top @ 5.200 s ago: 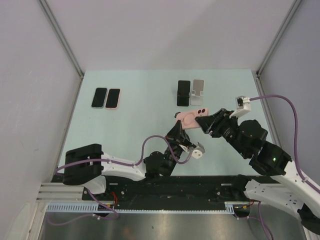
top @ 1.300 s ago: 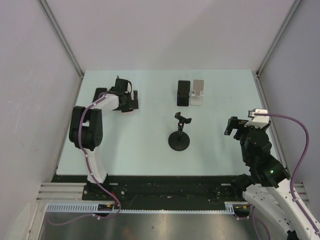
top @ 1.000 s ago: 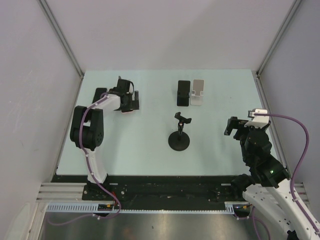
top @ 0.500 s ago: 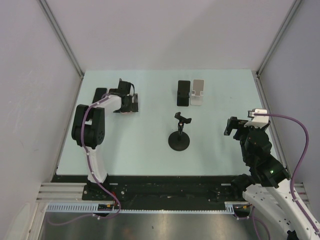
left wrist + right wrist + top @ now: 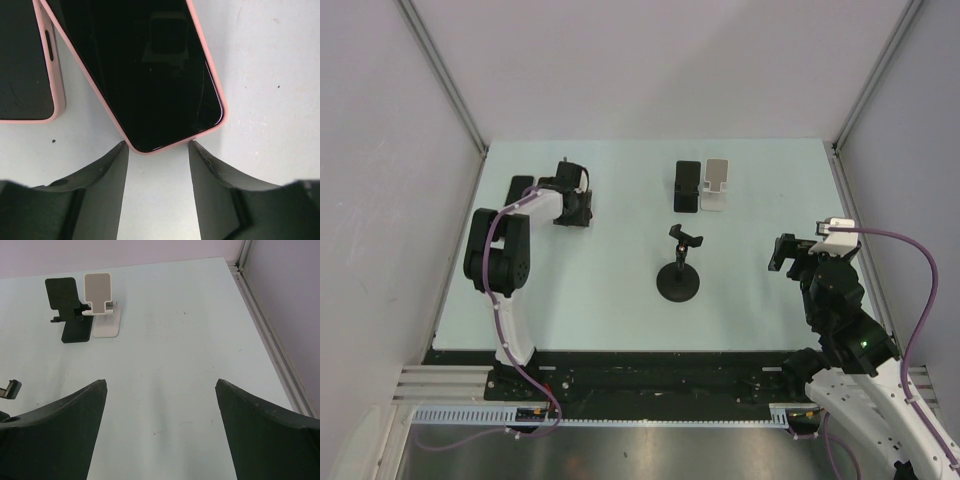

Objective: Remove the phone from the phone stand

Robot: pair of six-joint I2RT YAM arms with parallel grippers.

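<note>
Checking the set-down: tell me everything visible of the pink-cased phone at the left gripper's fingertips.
The phone in a pink case lies flat on the pale table, glossy black screen up, a faint hairline mark near one edge. The case shows as a thin pink rim with rounded corners. It lies skewed beside a second pink-cased phone, touching it. Its near end sits at the spread fingertips of the left gripper; contact cannot be told.
</note>
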